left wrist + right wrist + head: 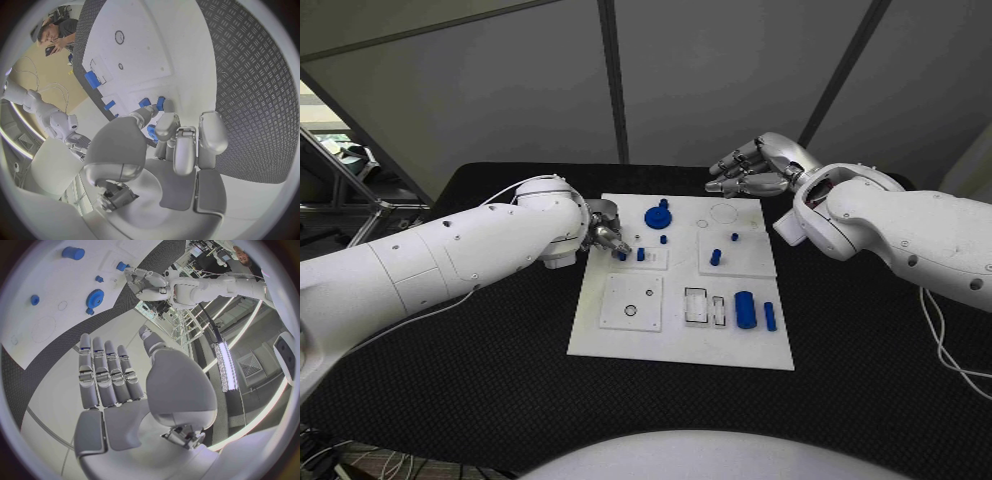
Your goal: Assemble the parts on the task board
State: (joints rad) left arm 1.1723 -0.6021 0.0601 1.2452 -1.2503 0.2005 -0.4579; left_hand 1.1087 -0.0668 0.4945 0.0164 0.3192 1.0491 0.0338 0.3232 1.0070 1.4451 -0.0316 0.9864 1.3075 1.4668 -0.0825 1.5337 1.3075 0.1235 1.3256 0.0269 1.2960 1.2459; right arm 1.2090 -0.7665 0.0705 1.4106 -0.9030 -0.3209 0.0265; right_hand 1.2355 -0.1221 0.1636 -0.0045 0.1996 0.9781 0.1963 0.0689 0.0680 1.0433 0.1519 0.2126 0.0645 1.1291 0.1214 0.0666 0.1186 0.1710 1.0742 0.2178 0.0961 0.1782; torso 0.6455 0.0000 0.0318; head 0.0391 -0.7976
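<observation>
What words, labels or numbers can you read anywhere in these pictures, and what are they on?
None can be read. The task board shows outlines and recesses but no lettering, the blue parts are unmarked, and no writing shows on the left robot hand or the right robot hand.

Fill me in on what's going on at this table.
A two-armed robot is assembling small blue parts on a white task board. The left robot hand is down at the board's left edge, fingertips at a small blue peg; whether it grips the peg is unclear. The right robot hand hovers past the board's far edge, holding nothing. A blue gear and other blue parts sit on the board.
</observation>
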